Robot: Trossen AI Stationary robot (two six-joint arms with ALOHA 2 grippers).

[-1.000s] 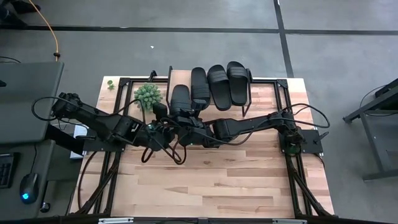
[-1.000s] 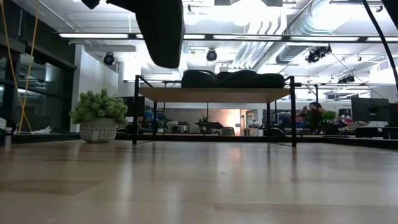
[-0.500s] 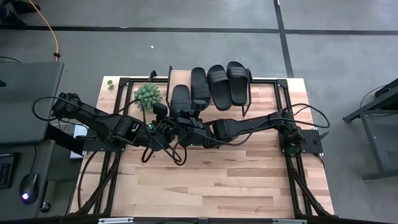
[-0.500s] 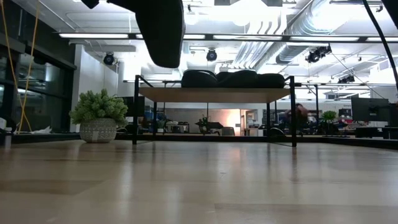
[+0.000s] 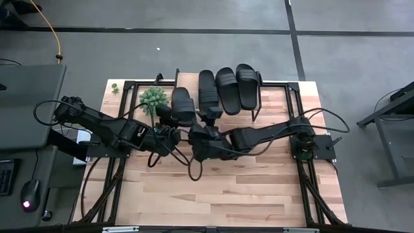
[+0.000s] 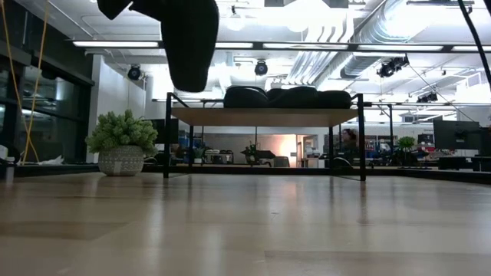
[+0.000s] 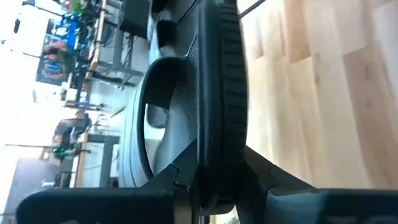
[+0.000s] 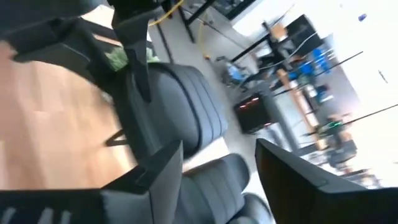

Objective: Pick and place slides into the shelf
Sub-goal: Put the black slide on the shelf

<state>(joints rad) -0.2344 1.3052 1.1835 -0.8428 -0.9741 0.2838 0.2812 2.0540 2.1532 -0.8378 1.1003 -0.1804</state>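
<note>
One black slide [image 5: 182,105] hangs in the air at the shelf's left near corner, with my left gripper [image 5: 172,129] shut on it. In the low view this slide [image 6: 188,42] is high above the tabletop. Three more slides [image 5: 228,89] lie side by side on the shelf's wooden top [image 5: 187,81]. My right gripper [image 5: 206,131] stands open just right of the held slide, with nothing between its fingers [image 8: 163,167]. My left gripper pinches the slide's sole at its near end [image 7: 219,163] between its two fingers, one on each flat face. The fingers come level from the table's left and near side. The slide is held roughly flat, sole down, with the strap [image 7: 144,112] arching upward, lifted clear of table and shelf.
A small potted plant [image 5: 154,98] stands just left of the shelf [image 6: 265,116], close to the held slide. The tabletop's near half [image 5: 213,194] is bare wood. Black frame rails [image 5: 304,188] run along the table's sides.
My right gripper has come off the slide and risen a little. My left gripper, still holding the slide, has barely moved, and the slide has tilted a little.
</note>
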